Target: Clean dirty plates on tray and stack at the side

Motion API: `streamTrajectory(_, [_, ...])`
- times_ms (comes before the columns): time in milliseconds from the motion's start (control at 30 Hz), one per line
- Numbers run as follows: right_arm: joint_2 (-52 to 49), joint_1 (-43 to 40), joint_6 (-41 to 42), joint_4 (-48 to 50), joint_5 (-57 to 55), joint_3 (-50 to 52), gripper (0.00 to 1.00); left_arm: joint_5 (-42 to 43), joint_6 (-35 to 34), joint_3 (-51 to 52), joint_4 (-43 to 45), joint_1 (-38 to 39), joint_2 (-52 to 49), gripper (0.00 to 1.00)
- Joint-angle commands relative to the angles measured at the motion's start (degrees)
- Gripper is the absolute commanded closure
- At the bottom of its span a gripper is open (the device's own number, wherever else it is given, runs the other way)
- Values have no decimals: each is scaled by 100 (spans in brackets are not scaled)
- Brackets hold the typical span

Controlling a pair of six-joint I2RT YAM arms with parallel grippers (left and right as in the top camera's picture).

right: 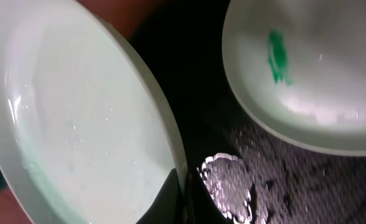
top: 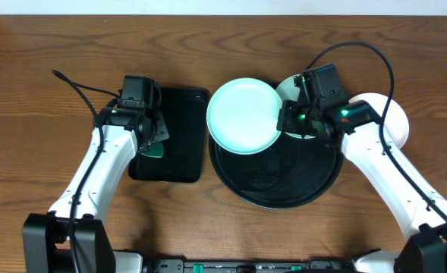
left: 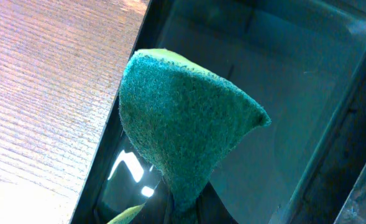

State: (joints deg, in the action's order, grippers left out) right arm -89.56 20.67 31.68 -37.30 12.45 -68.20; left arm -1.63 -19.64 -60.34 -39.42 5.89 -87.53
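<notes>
Currently, right gripper (top: 285, 123) clamps mint plate (top: 242, 115) by its rim; left gripper (top: 152, 138) clamps sponge (left: 183, 124). Next, probably: bring sponge onto plate.

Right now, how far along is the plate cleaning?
Apparently done: a white round plate lies beside the round glossy black tray. In hand: the right hand pinches a pale mint plate by its rim; the left hand grips a green sponge. Left: a teal-smeared pale plate on the tray.
</notes>
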Motion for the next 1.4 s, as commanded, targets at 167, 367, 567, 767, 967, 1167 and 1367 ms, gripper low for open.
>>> streamTrajectory(167, [-1005, 380, 173, 219, -195, -774, 99, -9, -33, 13, -13, -4, 50, 92])
streamTrajectory(367, [-1888, 758, 173, 175, -699, -1906, 99, -9, -33, 13, -13, -4, 50, 92])
streamTrajectory(567, [-2256, 1213, 87, 282, -1821, -2586, 99, -11, -33, 13, -13, -4, 50, 92])
streamTrajectory(767, [-2275, 1626, -258, 588, -2800, -2610, 99, -11, -33, 13, -13, -4, 50, 92])
streamTrajectory(967, [-2275, 2133, -1163, 1082, -3952, -2610, 99, -11, -33, 13, -13, -4, 50, 92])
streamTrajectory(1167, [-2275, 2518, -2109, 1384, -4903, -2610, 99, -11, -33, 13, -13, -4, 50, 92])
streamTrajectory(1367, [-2275, 2944, -3554, 2188, -6043, -2610, 99, -11, -33, 13, -13, -4, 50, 92])
